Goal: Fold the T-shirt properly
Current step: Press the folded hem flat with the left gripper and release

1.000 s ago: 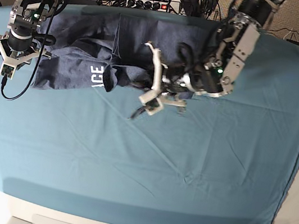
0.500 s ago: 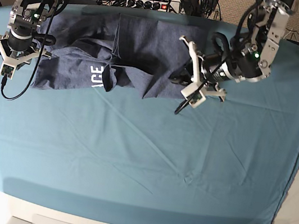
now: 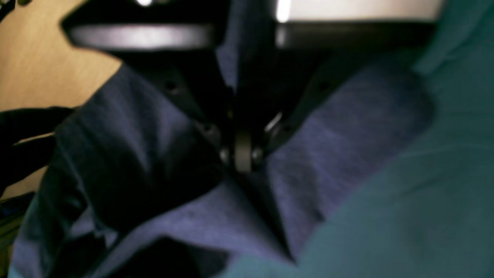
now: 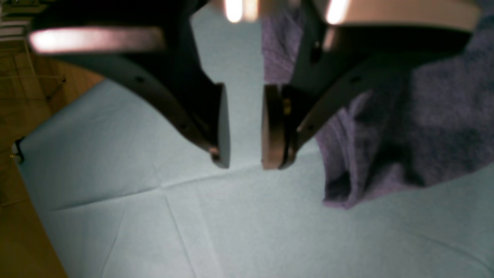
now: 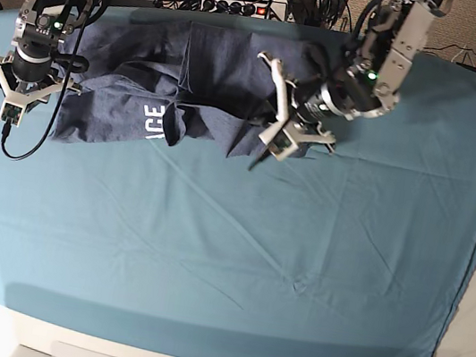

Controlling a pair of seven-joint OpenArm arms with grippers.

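A: One T-shirt (image 5: pixel 190 80), crumpled on the cloth (image 5: pixel 227 249), stretched between the two claws.

B: And the claws?

A: Two. The left claw (image 3: pixel 243 154) is pressed together, pinching a fold of the shirt. The right claw (image 4: pixel 243 127) is slightly spread and holds nothing, the shirt's edge just beside one finger, bare cloth beneath.

The T-shirt (image 5: pixel 208 83) is dark heathered blue-grey and lies crumpled across the 12 o'clock part of the tabletop, stretched from 9 toward 3 o'clock. White block letters show on a folded-over patch toward its 9 o'clock end. Deep creases run through its middle. One edge at its 3 o'clock end is bunched and raised off the surface.
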